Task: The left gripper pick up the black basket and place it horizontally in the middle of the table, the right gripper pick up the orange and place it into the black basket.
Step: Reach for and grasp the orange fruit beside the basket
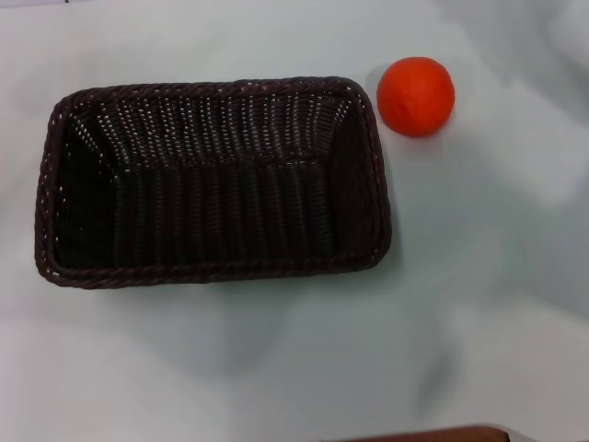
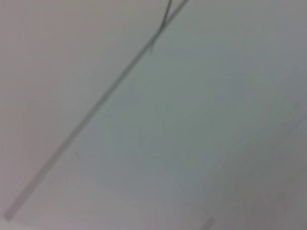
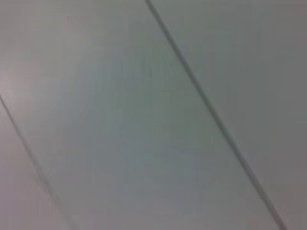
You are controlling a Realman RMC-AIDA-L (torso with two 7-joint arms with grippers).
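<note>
The black basket (image 1: 213, 180) lies lengthwise across the table (image 1: 479, 304), left of the middle in the head view. It is empty, with its opening facing up. The orange (image 1: 416, 96) rests on the table just beyond the basket's far right corner, apart from it. Neither the left gripper nor the right gripper shows in any view. Both wrist views show only pale flat surfaces with thin seam lines.
A dark brown edge (image 1: 433, 435) shows at the bottom of the head view, near the table's front. Soft shadows fall on the table in front of the basket and at the far right.
</note>
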